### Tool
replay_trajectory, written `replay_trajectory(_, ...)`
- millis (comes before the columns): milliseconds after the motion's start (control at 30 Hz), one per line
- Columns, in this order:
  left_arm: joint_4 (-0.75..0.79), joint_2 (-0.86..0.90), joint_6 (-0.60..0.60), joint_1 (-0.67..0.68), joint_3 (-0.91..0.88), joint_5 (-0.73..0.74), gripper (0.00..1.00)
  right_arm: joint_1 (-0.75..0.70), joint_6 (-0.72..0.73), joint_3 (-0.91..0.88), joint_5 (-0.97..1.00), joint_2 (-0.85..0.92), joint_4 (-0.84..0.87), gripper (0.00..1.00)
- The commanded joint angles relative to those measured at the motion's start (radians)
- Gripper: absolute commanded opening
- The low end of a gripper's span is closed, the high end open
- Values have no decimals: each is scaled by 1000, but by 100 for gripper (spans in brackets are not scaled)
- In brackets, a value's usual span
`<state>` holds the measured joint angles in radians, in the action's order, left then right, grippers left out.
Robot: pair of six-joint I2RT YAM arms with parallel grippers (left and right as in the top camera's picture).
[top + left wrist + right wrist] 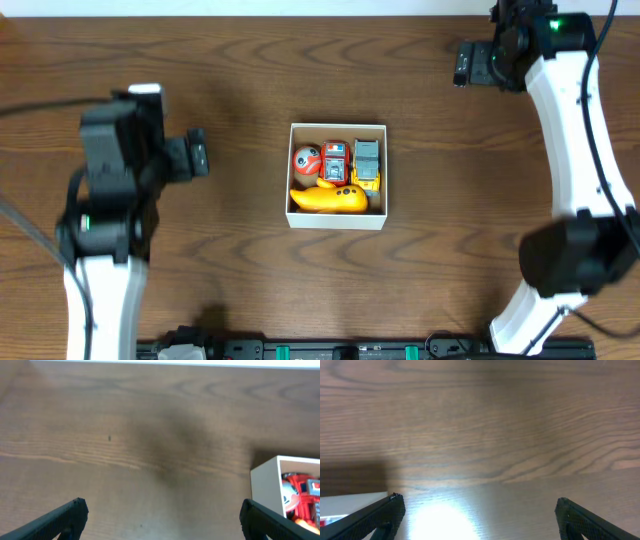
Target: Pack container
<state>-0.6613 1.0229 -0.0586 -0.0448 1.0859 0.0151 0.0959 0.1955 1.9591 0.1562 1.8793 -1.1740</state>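
The container (pixel 337 221), a small square white-walled box, sits at the table's middle. It holds a red and white ball toy (pixel 306 159), a red toy car (pixel 334 158), a grey and yellow toy truck (pixel 367 164) and a yellow duck-like toy (pixel 328 199). My left gripper (pixel 198 155) is open and empty, well left of the box. In the left wrist view (pixel 162 515) the box corner (pixel 265 477) shows at the right. My right gripper (pixel 463 63) is open and empty, at the far right rear. Its wrist view (pixel 476 512) shows a box edge (pixel 350 500) at the lower left.
The wooden table (pixel 240 80) surrounds the box. A black rail (pixel 340 350) runs along the table's front edge. A bright light glare (pixel 440 520) lies on the wood in the right wrist view.
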Motion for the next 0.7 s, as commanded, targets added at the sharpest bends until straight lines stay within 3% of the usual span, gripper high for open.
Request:
replay_trajectory(0,41,-135,23,10,-121,-8,98,69,22,-117,57,-190,48,99)
replay_trajectory(333,14,-558,42,81,-356,-9,98,174,81,-757,58,-775,219,99)
replay_trajectory(500,-61,-655,80,81,-357,-9,98,173,89,-1006,60,-1075,200,99)
replay_trajectory(667,-83,-681,83,81,-357,-9,98,172,89,-1132,97,-1280,220,99)
